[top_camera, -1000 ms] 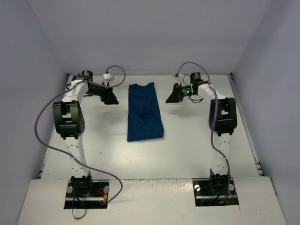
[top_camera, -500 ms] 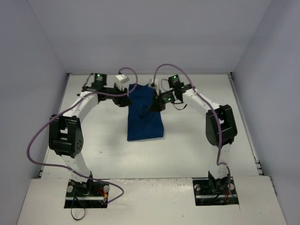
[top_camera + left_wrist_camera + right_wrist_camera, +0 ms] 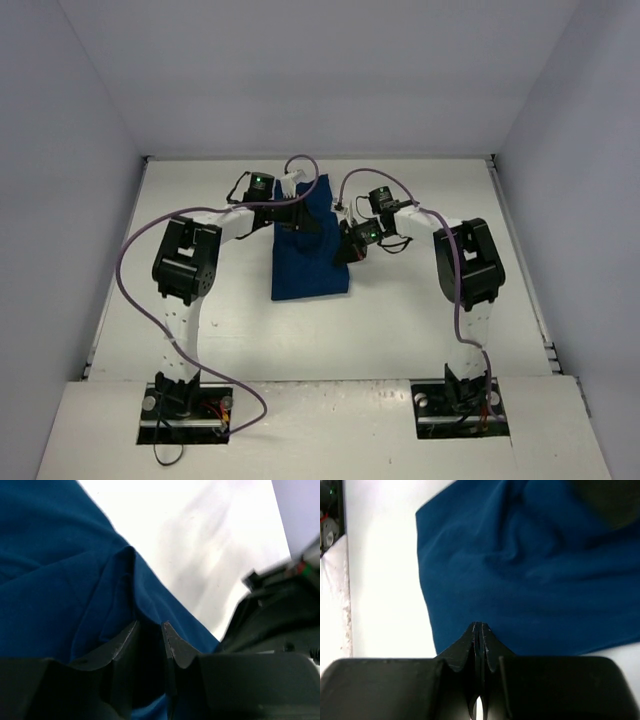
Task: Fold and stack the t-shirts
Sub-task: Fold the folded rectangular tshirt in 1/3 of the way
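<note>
Top: navy t-shirt (image 3: 308, 262), folded to a tall rectangle, lies flat at frame ctr on white table (image 3: 230, 330). L arm (image 3: 186, 262) reaches in over its upper part. R arm (image 3: 468, 262) ends at its right edge, mid-height.
L wrist: L jaws a narrow gap apart. A raised fold of the t-shirt (image 3: 60, 580) runs down into the gap; can't tell if pinched.
R wrist: R jaws pressed together, tips at the t-shirt (image 3: 530, 580) lower edge, bare table at left. Can't tell if cloth is caught.
</note>
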Controlling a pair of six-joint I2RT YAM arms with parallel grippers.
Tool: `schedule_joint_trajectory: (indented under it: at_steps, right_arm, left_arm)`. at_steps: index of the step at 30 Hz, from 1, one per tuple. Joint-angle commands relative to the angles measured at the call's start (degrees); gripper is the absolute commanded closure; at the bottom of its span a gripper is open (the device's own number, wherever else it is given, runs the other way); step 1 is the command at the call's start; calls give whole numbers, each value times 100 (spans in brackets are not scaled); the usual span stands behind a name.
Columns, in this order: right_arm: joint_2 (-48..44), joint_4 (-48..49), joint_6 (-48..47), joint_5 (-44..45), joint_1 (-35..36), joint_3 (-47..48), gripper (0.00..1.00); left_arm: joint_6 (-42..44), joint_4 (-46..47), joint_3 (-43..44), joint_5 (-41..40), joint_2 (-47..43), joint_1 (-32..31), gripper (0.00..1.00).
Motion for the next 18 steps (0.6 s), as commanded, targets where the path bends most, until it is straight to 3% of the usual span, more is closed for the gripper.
schedule_joint_trajectory:
  at_steps: [1,5,10,13,16,18]
  right_arm:
    - [-590,26,-220,-219,215,-300,100]
    - [-682,26,-212,-100,252,-650,100]
    - [-1317,11,-311,249,252,-1182,100]
    - [-1624,4,-258,297,230,-1297,96]
    - [-2066,-9,-188,347,251,-1213,86]
    - [-2316,-18,-309,540,252,-1059,83]
  left_arm:
    - [-437,1103,313,-185,-173,29,79]
    - [-574,1851,422,-506,-27,197,74]
    - [-265,1946,804,-1017,-290,517,54]
    - [9,1919,807,-961,-688,700,48]
    - [758,1306,683,-412,-1320,837,45]
    - [1951,-6,555,-74,-1848,815,45]
